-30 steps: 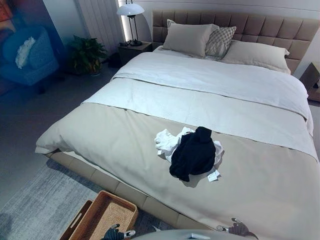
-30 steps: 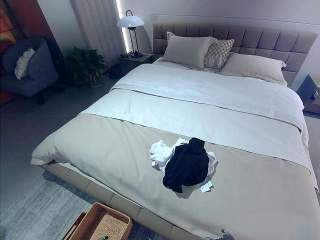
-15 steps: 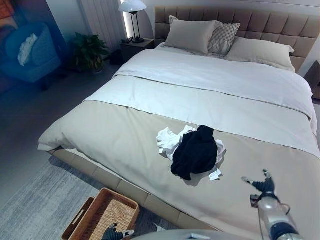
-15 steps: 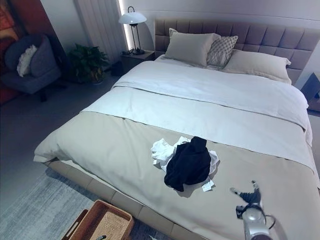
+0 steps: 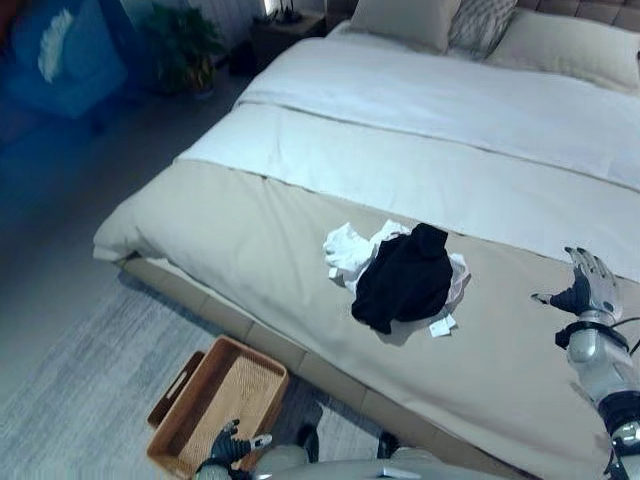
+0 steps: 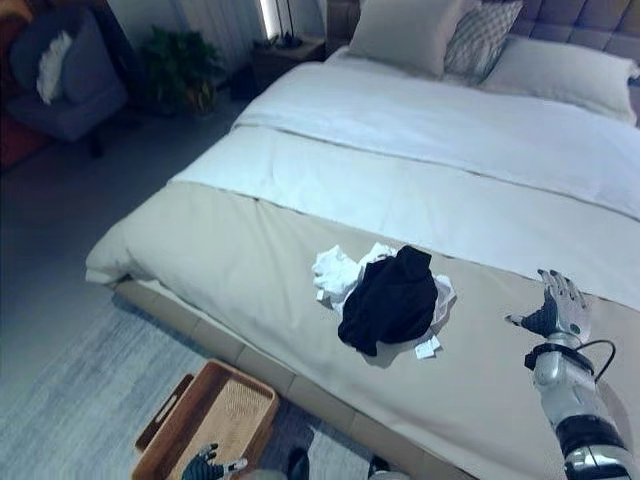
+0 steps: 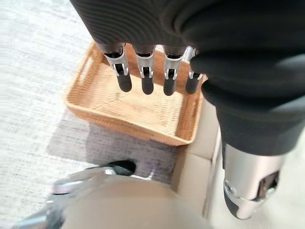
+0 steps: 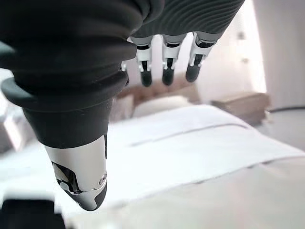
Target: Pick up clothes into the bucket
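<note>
The right hand is now higher and farther out over the tan cover of the bed than it was half a second ago. Then it was lower, close to the near edge. Its fingers are straight and spread, and it holds nothing. It hangs above the bed, well apart from the clothes, on their right side.

The whole picture has also shifted, so the camera has moved. It looks down more now, and more of the floor and the basket shows. The clothes have not moved on the bed.

The clothes lie in 1 small pile in the middle of the tan cover. A black garment lies on top of a white garment, which sticks out on the left side.

The woven basket stands on the grey rug just beside the bed's near edge. There are no clothes in it. The left hand hangs low over the basket, with its fingers straight and holding nothing.

Farther back, 3 pillows lean at the head of the bed. A green plant and a blue armchair stand on the far left.
</note>
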`<state>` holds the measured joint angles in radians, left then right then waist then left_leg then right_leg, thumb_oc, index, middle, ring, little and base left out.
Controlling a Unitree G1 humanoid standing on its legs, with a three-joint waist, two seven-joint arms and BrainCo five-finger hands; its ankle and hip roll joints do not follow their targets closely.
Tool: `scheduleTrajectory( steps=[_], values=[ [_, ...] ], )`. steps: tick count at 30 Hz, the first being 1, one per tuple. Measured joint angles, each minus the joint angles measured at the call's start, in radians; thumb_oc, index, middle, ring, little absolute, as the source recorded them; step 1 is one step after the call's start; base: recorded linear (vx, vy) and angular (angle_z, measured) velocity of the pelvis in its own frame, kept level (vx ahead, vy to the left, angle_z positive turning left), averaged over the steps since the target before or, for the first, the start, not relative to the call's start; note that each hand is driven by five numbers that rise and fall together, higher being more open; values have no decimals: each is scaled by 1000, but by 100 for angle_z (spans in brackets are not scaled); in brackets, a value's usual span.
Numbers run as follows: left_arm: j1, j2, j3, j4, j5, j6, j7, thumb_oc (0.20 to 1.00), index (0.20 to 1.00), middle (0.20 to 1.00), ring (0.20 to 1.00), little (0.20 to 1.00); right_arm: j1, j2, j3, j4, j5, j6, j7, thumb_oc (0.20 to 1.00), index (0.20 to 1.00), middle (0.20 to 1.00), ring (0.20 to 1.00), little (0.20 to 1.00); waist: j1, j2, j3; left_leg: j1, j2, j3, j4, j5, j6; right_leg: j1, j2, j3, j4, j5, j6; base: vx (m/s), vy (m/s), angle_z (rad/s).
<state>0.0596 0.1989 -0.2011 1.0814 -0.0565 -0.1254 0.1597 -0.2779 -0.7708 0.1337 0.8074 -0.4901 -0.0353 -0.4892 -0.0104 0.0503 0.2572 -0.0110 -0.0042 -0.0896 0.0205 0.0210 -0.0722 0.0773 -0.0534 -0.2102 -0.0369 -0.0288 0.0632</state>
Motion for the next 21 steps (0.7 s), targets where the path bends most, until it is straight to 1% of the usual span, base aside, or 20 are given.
scheduleTrajectory(
  steps=[2, 3, 4, 5, 6, 7, 9, 10, 11, 13, 14, 15, 17, 19, 21],
  values=[
    [-54, 12, -35, 4, -5, 0, 8, 1000, 1000, 1000, 1000, 1000, -108, -2, 69, 39, -9, 1, 8, 1000, 1000, 1000, 1000, 1000, 0, 9, 49, -88, 0, -12, 48, 8, -5, -103, -6, -3, 75, -12, -3, -165, 29, 13],
    [-70, 13, -40, 5, -7, 0, 10, 1000, 1000, 1000, 1000, 1000, -134, 0, 77, 51, -9, 1, 9, 1000, 1000, 1000, 1000, 1000, 5, 13, 67, -104, 0, -14, 55, 9, -5, -124, -4, -4, 91, -17, -8, -91, 21, 13],
    [-93, 12, -56, 1, -20, 0, 16, 1000, 1000, 1000, 1000, 1000, -183, 10, 85, 81, -7, 3, 15, 1000, 1000, 1000, 1000, 1000, 10, 23, 96, -131, -1, -21, 64, 10, -5, -164, -7, -7, 135, -29, -11, -84, 20, 9],
    [-99, 12, -59, -1, -25, -1, 16, 1000, 1000, 1000, 1000, 1000, -199, 13, 92, 85, -6, 3, 17, 1000, 1000, 1000, 1000, 1000, 13, 26, 106, -139, -1, -21, 64, 10, -5, -181, -12, -7, 154, -39, -12, -85, 20, 7],
    [-106, 14, -69, -7, -46, -1, 23, 1000, 1000, 1000, 1000, 1000, -241, 23, 125, 116, 5, 2, 16, 1000, 1000, 1000, 1000, 1000, 24, 26, 115, -165, -4, -19, 74, 10, -4, -232, -20, -2, 212, -64, -12, -78, 16, -1],
    [-110, 18, -80, -8, -47, -2, 26, 1000, 1000, 1000, 1000, 1000, -257, 25, 138, 124, 13, 2, 16, 1000, 1000, 1000, 1000, 1000, 28, 24, 123, -177, -4, -19, 80, 10, -4, -255, -28, 2, 238, -78, -13, -113, 18, 3],
    [-118, 31, -102, -36, -76, -9, 40, 1000, 1000, 1000, 1000, 1000, -318, 33, 163, 121, 44, 1, 14, 1000, 1000, 1000, 1000, 1000, 29, 18, 152, -241, -22, -12, 109, 13, 0, -359, -57, 13, 351, -110, -19, -119, 22, 1],
    [-131, 34, -101, -46, -87, -16, 45, 1000, 1000, 1000, 1000, 1000, -347, 37, 163, 120, 58, 1, 13, 1000, 1000, 1000, 1000, 1000, 29, 18, 176, -265, -31, -5, 117, 14, 2, -398, -66, 21, 396, -120, -22, -110, 17, -5],
    [-133, 35, -109, -57, -95, -17, 50, 1000, 1000, 1000, 1000, 1000, -363, 43, 167, 120, 69, 2, 10, 1000, 1000, 1000, 1000, 1000, 28, 16, 182, -286, -36, -3, 129, 16, 5, -424, -70, 26, 417, -121, -22, -131, 5, -6],
    [-155, 43, -121, -80, -115, -20, 61, 1000, 1000, 1000, 1000, 1000, -400, 49, 180, 113, 84, 2, -7, 1000, 1000, 1000, 1000, 1000, 28, 14, 217, -328, -41, 3, 153, 17, 7, -473, -79, 35, 454, -125, -23, -97, 6, -3],
    [-177, 43, -123, -83, -126, -27, 67, 1000, 1000, 1000, 1000, 1000, -417, 55, 191, 116, 95, 3, -15, 1000, 1000, 1000, 1000, 1000, 28, 16, 242, -349, -44, 0, 164, 19, 9, -494, -82, 35, 470, -125, -23, -95, 14, 7],
    [-189, 51, -135, -89, -137, -36, 79, 1000, 1000, 1000, 1000, 1000, -448, 70, 209, 108, 107, 7, -24, 1000, 1000, 1000, 1000, 1000, 24, 12, 253, -383, -49, -3, 182, 20, 11, -532, -88, 34, 494, -128, -28, -121, 20, 8],
    [-207, 52, -151, -112, -157, -38, 85, 1000, 1000, 1000, 1000, 1000, -474, 73, 218, 90, 113, 8, -46, 1000, 1000, 1000, 1000, 1000, 25, 14, 257, -430, -53, -4, 192, 25, 17, -585, -95, 36, 521, -131, -33, -59, 14, 6],
    [-226, 58, -168, -127, -163, -46, 89, 1000, 1000, 1000, 1000, 1000, -503, 81, 227, 78, 126, 10, -67, 1000, 1000, 1000, 1000, 1000, 26, 16, 272, -459, -56, -9, 200, 32, 27, -613, -99, 33, 536, -130, -33, -53, 13, 9],
    [-241, 61, -189, -130, -163, -56, 92, 1000, 1000, 1000, 1000, 1000, -552, 92, 240, 78, 139, 12, -88, 1000, 1000, 1000, 1000, 1000, 24, 17, 274, -487, -60, -12, 202, 34, 30, -646, -105, 31, 551, -132, -34, -57, 18, 9]
  ],
)
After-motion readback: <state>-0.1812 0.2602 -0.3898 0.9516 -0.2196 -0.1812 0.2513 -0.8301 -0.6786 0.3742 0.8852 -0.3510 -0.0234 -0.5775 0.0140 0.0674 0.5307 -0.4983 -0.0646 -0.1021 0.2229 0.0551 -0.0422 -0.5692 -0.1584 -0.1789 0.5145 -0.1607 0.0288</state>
